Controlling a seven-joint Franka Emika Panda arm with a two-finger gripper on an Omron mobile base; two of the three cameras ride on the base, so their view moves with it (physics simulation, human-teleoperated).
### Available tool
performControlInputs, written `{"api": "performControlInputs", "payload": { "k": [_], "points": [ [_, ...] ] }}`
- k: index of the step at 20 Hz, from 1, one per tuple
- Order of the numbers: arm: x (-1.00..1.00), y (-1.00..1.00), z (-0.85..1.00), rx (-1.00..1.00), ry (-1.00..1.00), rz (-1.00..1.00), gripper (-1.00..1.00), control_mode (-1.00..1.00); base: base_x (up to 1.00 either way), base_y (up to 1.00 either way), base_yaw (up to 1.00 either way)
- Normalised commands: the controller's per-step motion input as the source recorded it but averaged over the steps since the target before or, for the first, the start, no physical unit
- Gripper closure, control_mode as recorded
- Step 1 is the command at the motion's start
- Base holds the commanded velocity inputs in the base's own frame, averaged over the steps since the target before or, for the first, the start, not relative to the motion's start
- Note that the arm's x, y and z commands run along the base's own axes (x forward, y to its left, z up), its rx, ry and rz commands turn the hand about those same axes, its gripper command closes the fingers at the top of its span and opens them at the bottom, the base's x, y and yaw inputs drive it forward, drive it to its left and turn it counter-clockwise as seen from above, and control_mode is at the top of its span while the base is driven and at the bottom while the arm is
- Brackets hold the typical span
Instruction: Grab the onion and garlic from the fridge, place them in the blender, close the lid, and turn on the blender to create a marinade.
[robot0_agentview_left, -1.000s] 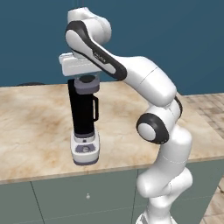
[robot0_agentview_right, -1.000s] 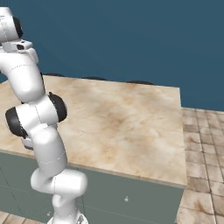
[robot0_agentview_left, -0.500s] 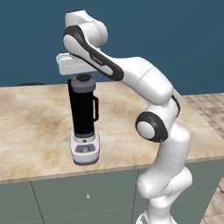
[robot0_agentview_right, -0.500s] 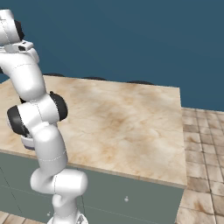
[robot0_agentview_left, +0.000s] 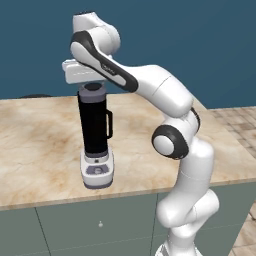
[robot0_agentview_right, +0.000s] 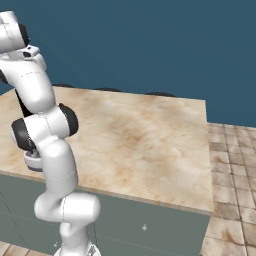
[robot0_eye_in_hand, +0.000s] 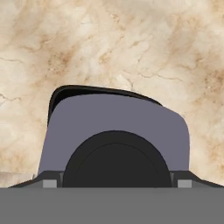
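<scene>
Looking down at the marble worktop (robot0_agentview_left: 40, 135), we've got the blender (robot0_agentview_left: 95, 135) standing upright near its front edge, handle facing the arm. The grey-lilac lid (robot0_agentview_left: 92, 90) with its dark centre is held just over the jar. Our end effector (robot0_eye_in_hand: 113, 183) hangs right above it, fingers spread apart, holding it by the dark centre.

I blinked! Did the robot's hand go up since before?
No, the hand moved sideways with the lid, bringing it over the jar.
</scene>
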Motion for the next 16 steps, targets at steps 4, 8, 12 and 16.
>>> {"api": "performControlInputs", "payload": {
  "k": [4, 8, 12, 16],
  "points": [
    [0.09, 0.0, -0.17, 0.0, -0.12, 0.0, 1.0, -1.0, 0.0, 0.0, 0.0],
    [0.04, 0.0, -0.26, 0.0, -0.09, 0.01, 1.0, -1.0, 0.0, 0.0, 0.0],
    [0.0, 0.0, -0.27, 0.0, -0.08, 0.02, 1.0, -1.0, 0.0, 0.0, 0.0],
    [0.03, 0.01, -0.19, 0.01, -0.08, 0.02, 1.0, -1.0, 0.0, 0.0, 0.0]
  ]
}}
